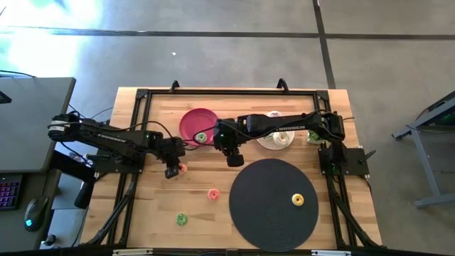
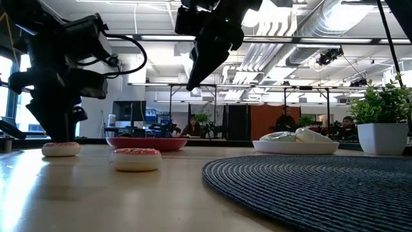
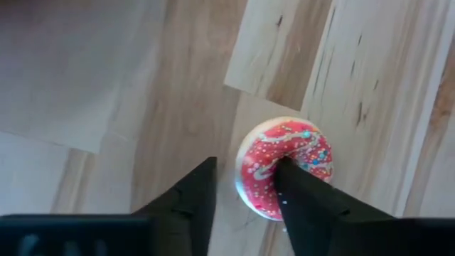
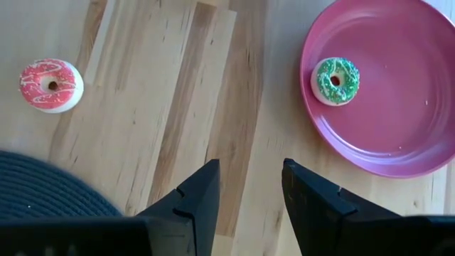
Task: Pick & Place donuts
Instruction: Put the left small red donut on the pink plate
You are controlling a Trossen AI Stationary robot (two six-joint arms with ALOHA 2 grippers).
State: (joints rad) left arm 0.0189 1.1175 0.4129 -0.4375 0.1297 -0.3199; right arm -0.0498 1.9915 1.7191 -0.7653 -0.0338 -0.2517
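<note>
My left gripper [image 3: 244, 169] is open and low over a red-frosted donut [image 3: 286, 165] lying flat on the wood, also seen as the donut [image 1: 182, 168] in the high view. One finger stands at the donut's hole, the other outside its rim. My right gripper [image 1: 234, 158] is open and raised above bare wood between the pink plate [image 1: 190, 121] and the black mat [image 1: 274, 213]. A green donut [image 4: 336, 80] lies on the pink plate. Other donuts lie flat: a yellow donut [image 1: 298, 200] on the mat, an orange-pink donut [image 1: 212, 193] and a green donut [image 1: 182, 219] on the wood. My left gripper comes from above, pointing down. One fingertip [image 3: 284, 171] sits at the hole [image 3: 290, 161] of the red-frosted donut; the other finger [image 3: 202, 178] stands outside the rim with a gap showing. I cannot tell whether the inner finger touches the donut, which lies flat on the table.
A white plate [image 1: 276, 140] holding pale items sits to the right of the pink plate, with a small potted plant [image 1: 313, 134] beside it. The black frame rail [image 1: 227, 91] runs along the table's far side. Bare wood lies between the two loose donuts and the near edge.
</note>
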